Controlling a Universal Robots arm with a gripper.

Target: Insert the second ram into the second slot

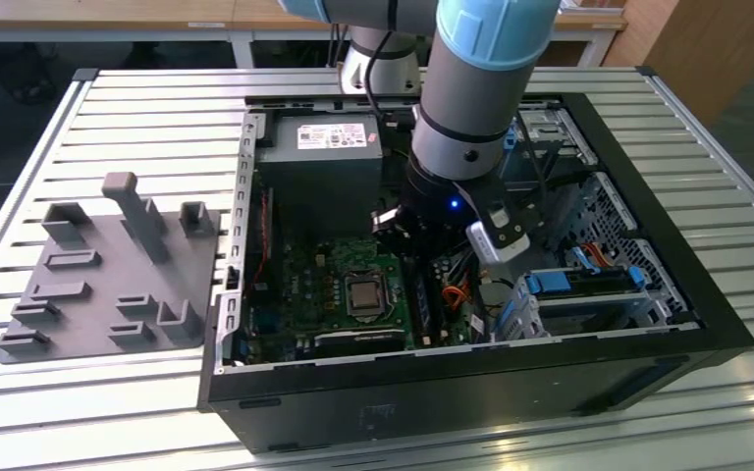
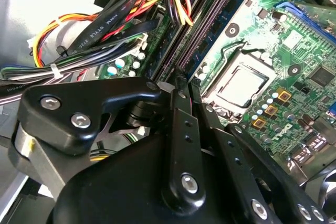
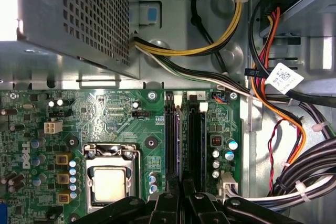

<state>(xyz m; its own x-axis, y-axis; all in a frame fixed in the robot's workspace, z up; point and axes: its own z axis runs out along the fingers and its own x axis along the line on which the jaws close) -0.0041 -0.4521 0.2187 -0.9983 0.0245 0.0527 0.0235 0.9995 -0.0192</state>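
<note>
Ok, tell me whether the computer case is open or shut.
Open. The computer case lies on its side with no side panel, and the motherboard and cables show inside.

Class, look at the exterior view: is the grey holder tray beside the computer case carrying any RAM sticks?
No, the grey holder tray shows bare grey posts and slots, with nothing blue resting in them.
</note>
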